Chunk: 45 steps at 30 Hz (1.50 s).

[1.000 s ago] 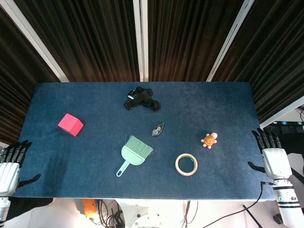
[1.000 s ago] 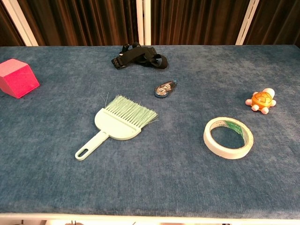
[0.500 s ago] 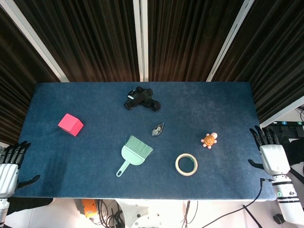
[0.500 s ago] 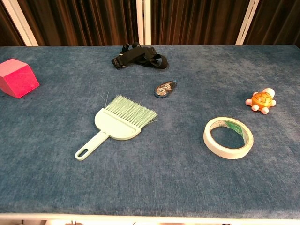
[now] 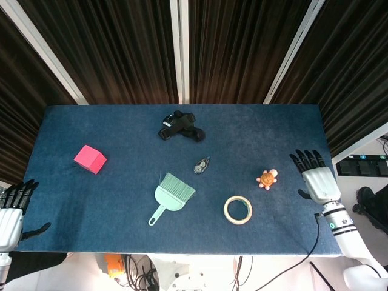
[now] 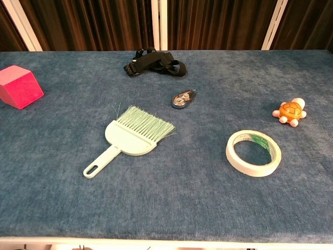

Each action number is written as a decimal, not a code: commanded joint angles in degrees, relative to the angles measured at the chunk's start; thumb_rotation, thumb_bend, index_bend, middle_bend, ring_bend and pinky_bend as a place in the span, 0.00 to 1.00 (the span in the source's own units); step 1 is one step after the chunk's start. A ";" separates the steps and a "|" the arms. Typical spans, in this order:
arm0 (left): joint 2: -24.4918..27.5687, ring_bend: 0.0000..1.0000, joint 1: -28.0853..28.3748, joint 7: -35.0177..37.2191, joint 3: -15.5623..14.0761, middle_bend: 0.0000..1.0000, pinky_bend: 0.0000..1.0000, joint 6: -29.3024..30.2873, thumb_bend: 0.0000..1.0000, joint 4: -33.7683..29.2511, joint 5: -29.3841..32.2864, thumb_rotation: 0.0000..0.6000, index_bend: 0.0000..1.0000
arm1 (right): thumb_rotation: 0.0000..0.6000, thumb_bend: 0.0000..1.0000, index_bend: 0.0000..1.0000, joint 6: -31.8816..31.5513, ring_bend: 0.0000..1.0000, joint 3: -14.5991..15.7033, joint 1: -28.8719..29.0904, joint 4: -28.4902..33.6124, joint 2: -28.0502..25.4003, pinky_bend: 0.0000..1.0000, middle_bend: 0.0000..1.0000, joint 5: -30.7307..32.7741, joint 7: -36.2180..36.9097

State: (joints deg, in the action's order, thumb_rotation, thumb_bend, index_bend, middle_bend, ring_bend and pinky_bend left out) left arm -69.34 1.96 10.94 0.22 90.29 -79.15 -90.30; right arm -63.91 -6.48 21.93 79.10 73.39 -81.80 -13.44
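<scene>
Two hands show in the head view only; the chest view catches neither. Right hand [image 5: 317, 182] sits palm-down over the table's [image 5: 121, 121] right edge, fingers spread and straight, thumb out to the side, holding nothing. Nothing touches it. Nearest to it is the turtle [image 5: 267, 178], a small orange toy lying just inboard of that hand with bare cloth between them. By my reading, flat, splayed fingers suit an approach from the side at table height, not a grasp already formed.

Left hand [image 5: 12, 209] hangs off the table's near left corner, fingers likewise apart and empty, well away from every object. It appears parked clear of the working surface.

Taking the turtle as landmark: the tape roll [image 5: 237, 209] lies flat, near and toward the front edge, hole upward, so it cannot roll. Correction tape [image 5: 202, 164] lies further left, slightly toward the back. Brush [image 5: 169, 196] is beyond that, left and nearer the front, flat on its back with bristles toward the curtain and handle toward the robot, a lie that offers the handle first. Black strap [image 5: 180, 125] is bundled well to the back-left. Pink cube [image 5: 90, 159] stands far left, apart from all else.

Objects are spaced widely, none touching another, leaving room for a hand around each.
</scene>
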 commanded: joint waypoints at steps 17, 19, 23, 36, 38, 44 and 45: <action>-0.03 0.00 -0.66 1.61 -0.23 0.02 0.05 -0.01 0.00 1.54 0.58 1.00 0.06 | 1.00 0.28 0.20 7.69 0.00 0.11 8.27 -9.68 11.90 0.00 0.22 2.07 -2.43; -0.11 0.00 -0.67 1.80 -0.24 0.02 0.05 -0.03 0.00 1.74 0.56 1.00 0.06 | 1.00 0.30 0.23 7.71 0.00 0.34 8.43 -9.89 12.18 0.00 0.23 1.93 -2.18; -0.23 0.00 -0.65 2.07 -0.23 0.02 0.05 -0.16 0.00 2.08 0.61 1.00 0.06 | 1.00 0.31 0.29 7.72 0.00 0.76 8.66 -10.58 12.82 0.00 0.25 1.84 -1.91; -0.37 0.00 -0.66 2.70 -0.30 0.02 0.05 -0.48 0.00 2.65 0.64 1.00 0.06 | 1.00 0.33 0.61 5.44 0.15 2.33 9.19 -14.94 16.25 0.00 0.54 -0.92 0.36; -0.32 0.00 -0.66 2.81 -0.33 0.02 0.05 -0.52 0.00 2.65 0.63 1.00 0.06 | 1.00 0.34 0.68 5.07 0.18 2.49 9.28 -15.68 16.84 0.00 0.60 -1.37 0.93; -0.23 0.00 -0.75 3.15 -0.37 0.02 0.05 -0.53 0.00 2.77 0.66 1.00 0.06 | 1.00 0.40 0.92 2.75 0.31 3.00 9.08 -18.73 18.62 0.00 0.77 -3.07 3.60; -0.23 0.00 -0.79 3.19 -0.37 0.02 0.05 -0.49 0.00 2.83 0.69 1.00 0.06 | 1.00 0.40 0.93 2.22 0.31 3.09 8.98 -19.11 18.70 0.00 0.78 -3.36 3.97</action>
State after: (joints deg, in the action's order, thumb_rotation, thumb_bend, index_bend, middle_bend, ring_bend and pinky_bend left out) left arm -69.58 1.19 14.11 -0.15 89.79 -76.35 -89.62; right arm -61.13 -3.55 31.04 60.41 91.81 -84.75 -9.91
